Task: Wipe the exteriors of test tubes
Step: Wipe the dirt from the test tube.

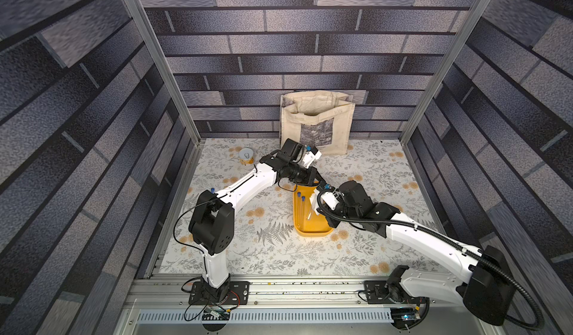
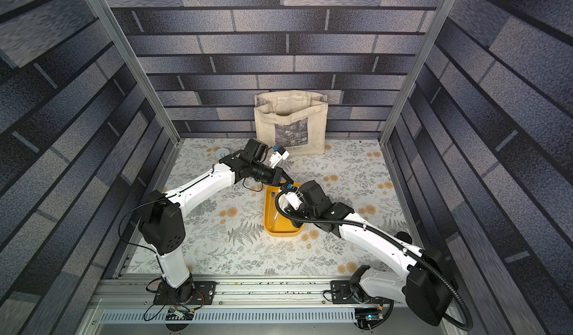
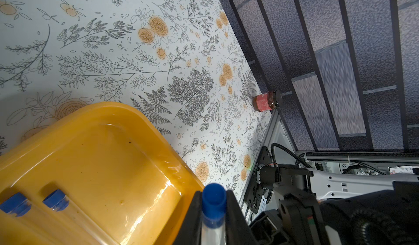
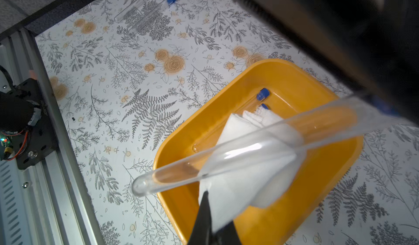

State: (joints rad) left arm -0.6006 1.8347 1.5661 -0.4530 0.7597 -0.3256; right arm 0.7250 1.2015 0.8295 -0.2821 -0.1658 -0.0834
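In the left wrist view my left gripper [image 3: 213, 197] is shut on a clear test tube just below its blue cap [image 3: 213, 198]. That tube [image 4: 226, 155] slants over the yellow tray [image 4: 272, 63]. A white folded cloth [image 4: 247, 175] is behind its middle, and my right gripper [image 4: 215, 221] is shut on the cloth. In both top views the two grippers [image 1: 322, 185] [image 1: 317, 204] meet above the tray's far end [image 2: 269, 191]. Two more capped tubes [image 4: 226, 123] [image 3: 55, 199] lie inside the tray. Two others [image 4: 145, 8] lie on the floral table.
A cream tote bag [image 1: 316, 122] stands against the back wall. A small tin can [image 1: 246, 156] sits at the back left. A red jar [image 3: 267, 101] stands by the right wall. Aluminium rails [image 1: 279, 290] run along the front edge.
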